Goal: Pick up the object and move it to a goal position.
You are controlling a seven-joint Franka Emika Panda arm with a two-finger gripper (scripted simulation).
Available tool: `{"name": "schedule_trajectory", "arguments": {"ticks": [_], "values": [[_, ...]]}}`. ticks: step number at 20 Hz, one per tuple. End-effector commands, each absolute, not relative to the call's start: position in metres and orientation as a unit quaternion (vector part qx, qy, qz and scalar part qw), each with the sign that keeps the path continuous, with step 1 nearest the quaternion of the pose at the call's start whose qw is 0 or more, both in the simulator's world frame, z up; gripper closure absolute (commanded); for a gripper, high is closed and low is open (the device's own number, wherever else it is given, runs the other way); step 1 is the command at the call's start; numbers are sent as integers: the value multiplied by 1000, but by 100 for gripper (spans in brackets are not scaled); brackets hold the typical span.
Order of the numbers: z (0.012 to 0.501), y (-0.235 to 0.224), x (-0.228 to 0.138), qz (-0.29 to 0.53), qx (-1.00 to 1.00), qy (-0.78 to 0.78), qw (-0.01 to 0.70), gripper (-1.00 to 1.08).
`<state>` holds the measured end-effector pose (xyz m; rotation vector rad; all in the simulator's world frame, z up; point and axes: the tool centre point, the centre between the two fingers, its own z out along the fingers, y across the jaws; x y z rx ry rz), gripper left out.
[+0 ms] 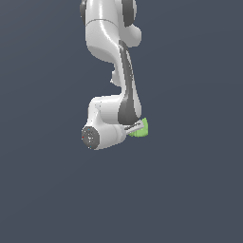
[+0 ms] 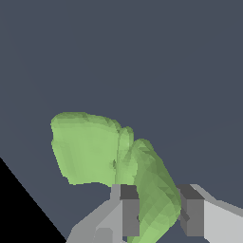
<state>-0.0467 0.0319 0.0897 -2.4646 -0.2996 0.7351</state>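
Note:
The object (image 2: 90, 149) is a light-green blocky lump with a ridged surface. In the wrist view its narrower end sits between my two dark-tipped fingers (image 2: 129, 209), filling the gap and touching both pads. My gripper (image 2: 160, 211) is shut on it. In the exterior view the white arm hangs down over the scene and hides most of the gripper (image 1: 135, 127). Only a small part of the object (image 1: 141, 128) shows at the arm's right side. No goal marker shows in either view.
A plain dark grey-blue surface (image 1: 190, 190) fills both views around the arm. A black area lies at one corner of the wrist view (image 2: 19, 213). No other objects show.

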Motion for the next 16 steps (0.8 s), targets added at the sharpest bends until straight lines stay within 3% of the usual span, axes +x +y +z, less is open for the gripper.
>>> {"name": "schedule_trajectory", "arguments": {"ticks": [1, 10, 16], "values": [[98, 54, -54, 273, -916, -111, 272, 108], [124, 121, -73, 273, -916, -111, 273, 108], [131, 140, -77, 273, -916, -112, 273, 108]]}}
